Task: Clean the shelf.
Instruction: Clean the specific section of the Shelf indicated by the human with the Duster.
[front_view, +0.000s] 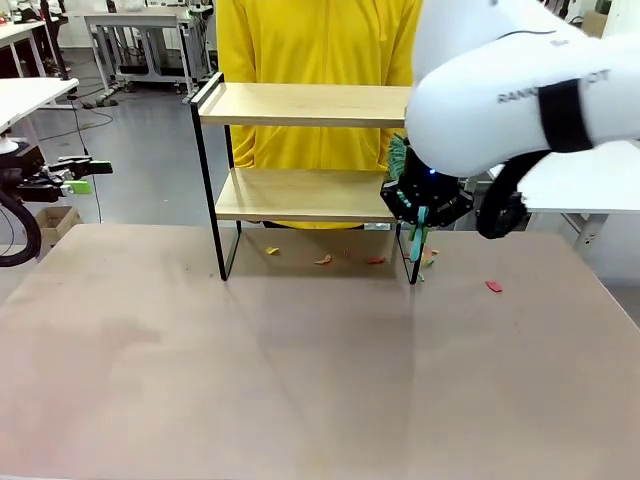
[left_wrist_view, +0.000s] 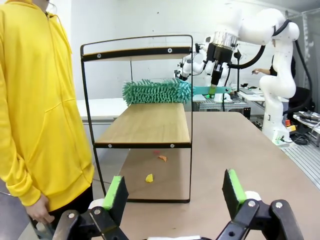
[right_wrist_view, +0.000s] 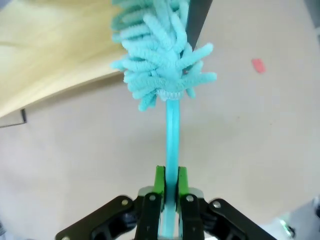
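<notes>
Here the right gripper (right_wrist_view: 170, 176) clamps the duster (right_wrist_view: 165, 75), whose head ahead of it seems to touch the shelf (left_wrist_view: 150, 125); the left gripper (left_wrist_view: 174, 190) stands wide.

Our left claw (left_wrist_view: 175, 192) gapes wide before the shelf (left_wrist_view: 150, 127); our right claw holds a teal duster (left_wrist_view: 155, 91), its head at the lower board.

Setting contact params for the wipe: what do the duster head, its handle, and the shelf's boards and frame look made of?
Duster head: soft teal chenille-style microfibre, judging by the fuzzy noodle strands.
Duster handle: thin, smooth teal strip, probably plastic.
Shelf boards: light wood or wood-look laminate, matte, faint grain.
Shelf frame: thin black metal rod, likely painted, satin.
</notes>
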